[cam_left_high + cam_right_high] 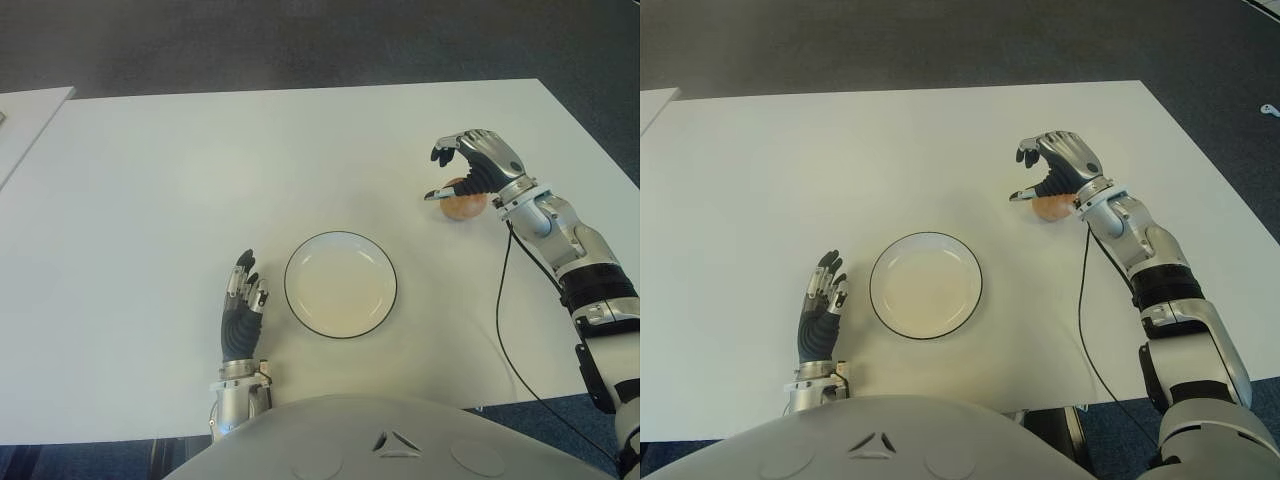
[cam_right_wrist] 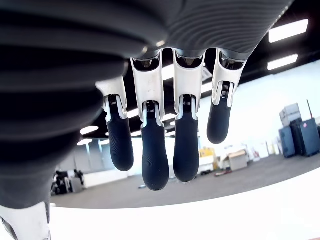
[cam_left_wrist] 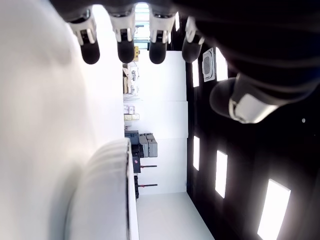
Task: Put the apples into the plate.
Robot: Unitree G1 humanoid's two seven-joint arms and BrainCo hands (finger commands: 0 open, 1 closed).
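Observation:
One reddish-yellow apple sits on the white table, to the right of and beyond the plate. My right hand hovers over it with the fingers arched above and the thumb beside its left side. The right wrist view shows the fingers extended with nothing held between them. The white plate with a dark rim stands near the table's front edge and has nothing in it. My left hand shows just left of the plate, fingers straight and relaxed.
A black cable runs from the right forearm down over the table's front edge. A second white table shows at the far left. Dark carpet lies beyond the table.

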